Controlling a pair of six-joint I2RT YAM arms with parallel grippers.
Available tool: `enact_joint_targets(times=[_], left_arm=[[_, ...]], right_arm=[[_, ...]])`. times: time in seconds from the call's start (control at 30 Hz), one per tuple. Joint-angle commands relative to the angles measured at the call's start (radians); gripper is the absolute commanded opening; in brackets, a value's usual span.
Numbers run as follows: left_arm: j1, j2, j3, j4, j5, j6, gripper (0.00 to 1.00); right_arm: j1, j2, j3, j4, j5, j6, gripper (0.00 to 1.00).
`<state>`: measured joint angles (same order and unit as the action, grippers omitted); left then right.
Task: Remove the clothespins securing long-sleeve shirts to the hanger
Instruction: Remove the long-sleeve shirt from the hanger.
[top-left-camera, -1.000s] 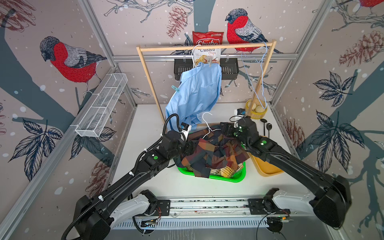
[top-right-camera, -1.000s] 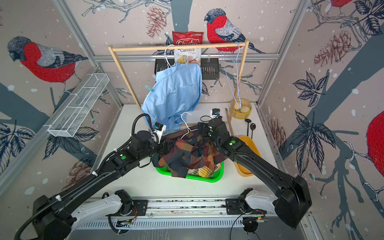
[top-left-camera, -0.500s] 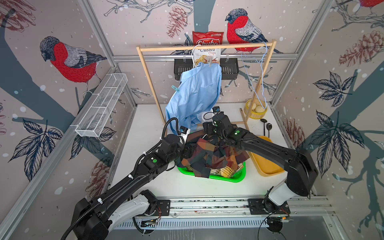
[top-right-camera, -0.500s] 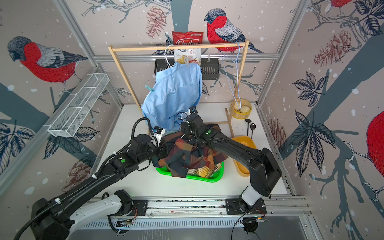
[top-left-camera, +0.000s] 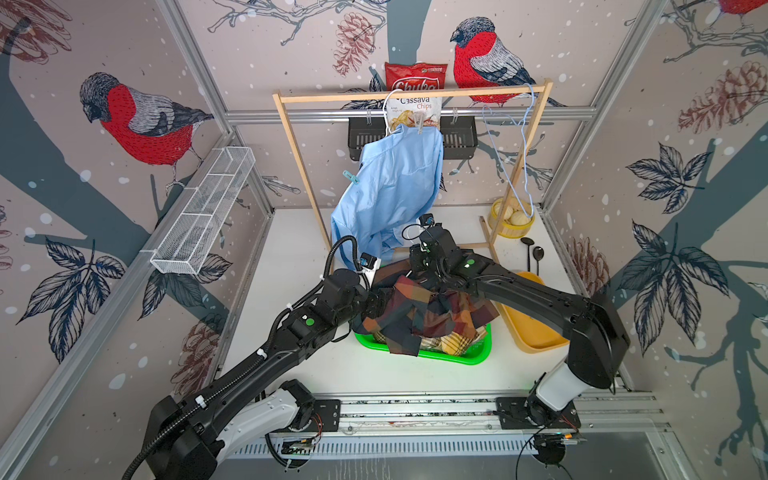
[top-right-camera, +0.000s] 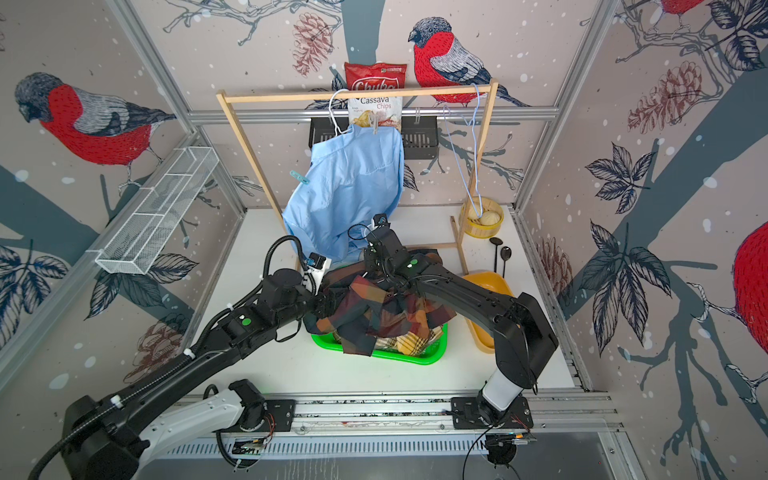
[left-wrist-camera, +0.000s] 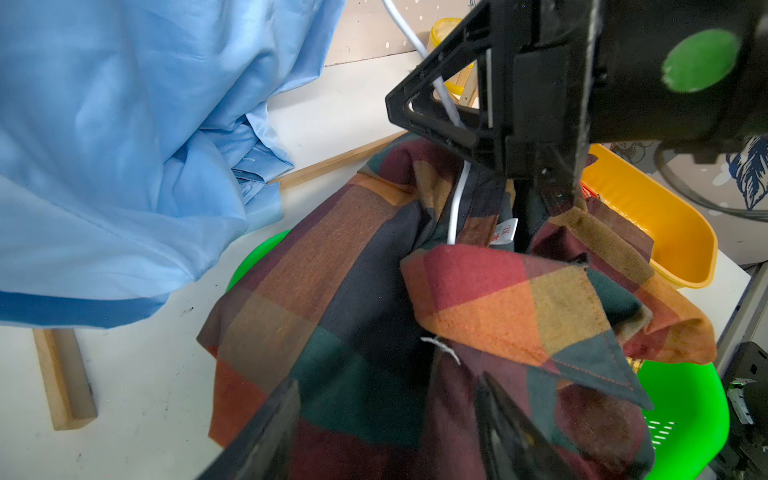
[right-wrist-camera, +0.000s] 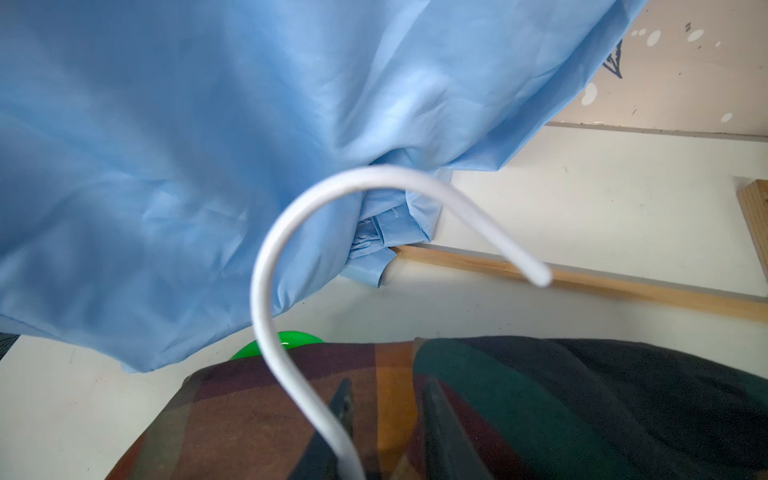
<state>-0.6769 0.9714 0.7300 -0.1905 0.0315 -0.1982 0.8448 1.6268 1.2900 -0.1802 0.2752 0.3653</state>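
The light blue shirt (top-left-camera: 395, 187) (top-right-camera: 353, 195) hangs on the rack, with a pale clothespin (top-left-camera: 420, 124) at its collar and a teal clothespin (top-left-camera: 350, 177) on its left edge. The dark plaid shirt (top-left-camera: 428, 307) (left-wrist-camera: 353, 291), on a white hanger (right-wrist-camera: 270, 257), is heaped over the yellow plaid shirt (top-left-camera: 451, 343). My left gripper (top-left-camera: 376, 303) (left-wrist-camera: 386, 382) stands part open on bunched plaid cloth at the shirt's left side. My right gripper (top-left-camera: 417, 268) (right-wrist-camera: 388, 382) is at the collar beside the hanger's neck. Its jaws are narrowly apart on plaid cloth, and a pinch is not discernible.
Both plaid shirts sit in a green basket (top-left-camera: 453, 358). A yellow tray (top-left-camera: 536, 328) lies to its right, with black spoons (top-left-camera: 534, 253) and a bamboo steamer (top-left-camera: 511, 218) behind. The wooden rack (top-left-camera: 411, 89) also carries an empty pale hanger (top-left-camera: 519, 137). Chip bags (top-left-camera: 415, 95) hang behind it.
My right arm has swung from the plaid shirt's right side to the hanger's neck at the back, and its jaws have narrowed a lot. The left arm has barely moved.
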Motion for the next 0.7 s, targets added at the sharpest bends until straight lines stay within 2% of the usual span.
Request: enact_joint_targets(times=[0.0, 0.1, 0.27, 0.33, 0.5, 0.67], left_arm=[[-0.009, -0.010, 0.000, 0.030, 0.061, 0.048, 0.68], [-0.054, -0.046, -0.005, 0.029, 0.040, 0.095, 0.70], [-0.114, -0.062, 0.025, -0.018, -0.020, 0.167, 0.72], [-0.119, -0.056, 0.038, -0.037, -0.031, 0.175, 0.73], [-0.124, -0.078, 0.064, -0.098, -0.140, 0.199, 0.74], [-0.124, -0.125, 0.083, -0.166, -0.130, 0.206, 0.75]], right_arm=[[0.002, -0.030, -0.006, -0.019, 0.027, -0.011, 0.22], [0.000, -0.057, -0.007, -0.044, 0.049, -0.012, 0.15], [-0.005, -0.131, -0.031, -0.054, 0.073, -0.016, 0.14], [-0.007, -0.158, -0.038, -0.061, 0.079, -0.017, 0.14], [-0.017, -0.226, -0.064, -0.067, 0.090, -0.022, 0.12], [-0.037, -0.274, -0.094, -0.064, 0.082, -0.023, 0.12]])
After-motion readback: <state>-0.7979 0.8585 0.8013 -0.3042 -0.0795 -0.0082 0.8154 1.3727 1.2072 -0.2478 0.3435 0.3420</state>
